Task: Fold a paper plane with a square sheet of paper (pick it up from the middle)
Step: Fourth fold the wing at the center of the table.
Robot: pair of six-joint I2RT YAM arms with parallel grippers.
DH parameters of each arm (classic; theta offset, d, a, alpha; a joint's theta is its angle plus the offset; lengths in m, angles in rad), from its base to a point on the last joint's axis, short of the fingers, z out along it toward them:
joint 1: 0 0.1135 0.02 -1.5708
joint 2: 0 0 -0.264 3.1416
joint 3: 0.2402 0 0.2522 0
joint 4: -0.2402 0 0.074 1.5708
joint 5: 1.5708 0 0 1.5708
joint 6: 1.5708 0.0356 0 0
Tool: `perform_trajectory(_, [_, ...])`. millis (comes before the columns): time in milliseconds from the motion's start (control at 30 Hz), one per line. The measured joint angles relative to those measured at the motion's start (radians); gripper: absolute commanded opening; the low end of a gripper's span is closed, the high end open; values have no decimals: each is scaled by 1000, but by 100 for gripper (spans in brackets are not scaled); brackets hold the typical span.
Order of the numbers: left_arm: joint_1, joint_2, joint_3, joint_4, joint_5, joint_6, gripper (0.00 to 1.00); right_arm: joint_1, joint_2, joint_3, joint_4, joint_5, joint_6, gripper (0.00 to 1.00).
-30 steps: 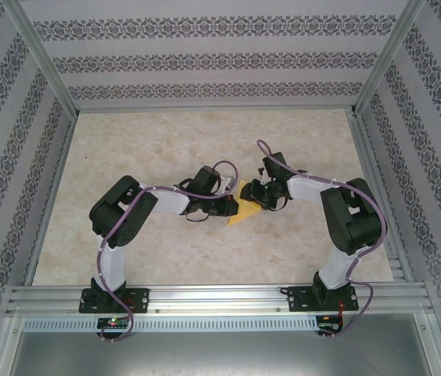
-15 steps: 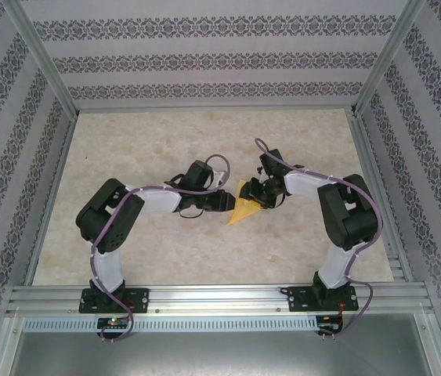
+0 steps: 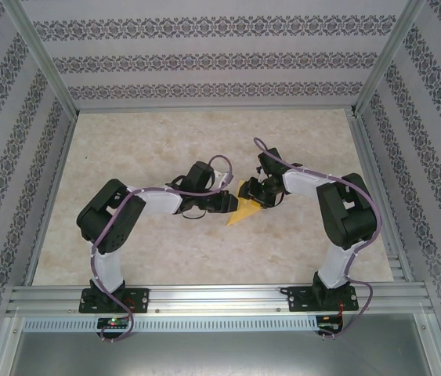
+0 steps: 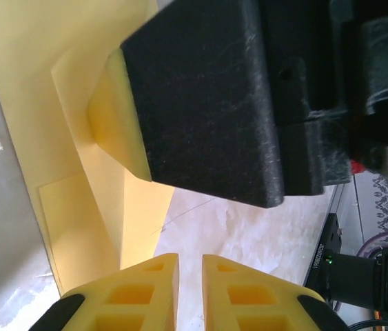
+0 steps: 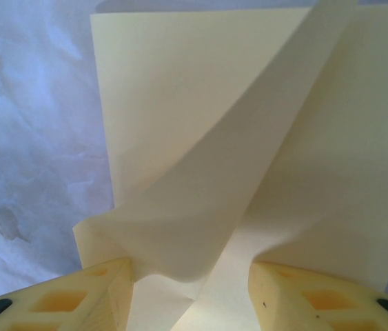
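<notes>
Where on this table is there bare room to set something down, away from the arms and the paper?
Free: the far strip of the table along the back wall, and the near strip between the two arm bases. Crowded: the centre, where the left hand and right hand meet at the yellow paper.

**Operator:** Report arm pose.

**Technician:** The left arm (image 3: 118,223) and the right arm (image 3: 347,215) are each bent at the elbow, forearms angled inward. The left gripper (image 3: 232,203) and the right gripper (image 3: 257,191) sit just beside each other; whether they touch cannot be told from overhead.

**Operator:** Jaw state?

**Technician:** On the left wrist view, the left fingers (image 4: 145,293) stand almost together with a thin slit between them. The right fingers (image 5: 100,293) stand well apart.
</notes>
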Motion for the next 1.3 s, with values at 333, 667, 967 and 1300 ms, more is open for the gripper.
perform_trajectory(333, [-4, 48, 19, -28, -19, 2, 10, 0, 5, 7, -8, 0, 16, 52])
perform_trajectory(667, [-4, 58, 27, -62, -71, 8, 8, 0, 5, 8, -7, -1, 15, 53])
perform_trajectory(967, [-4, 73, 37, -82, -79, 12, 7, 0, 4, 8, -9, 1, 15, 50])
perform_trajectory(1300, [-4, 77, 46, -103, -91, 17, 7, 0, 17, 27, -36, 9, 15, 48])
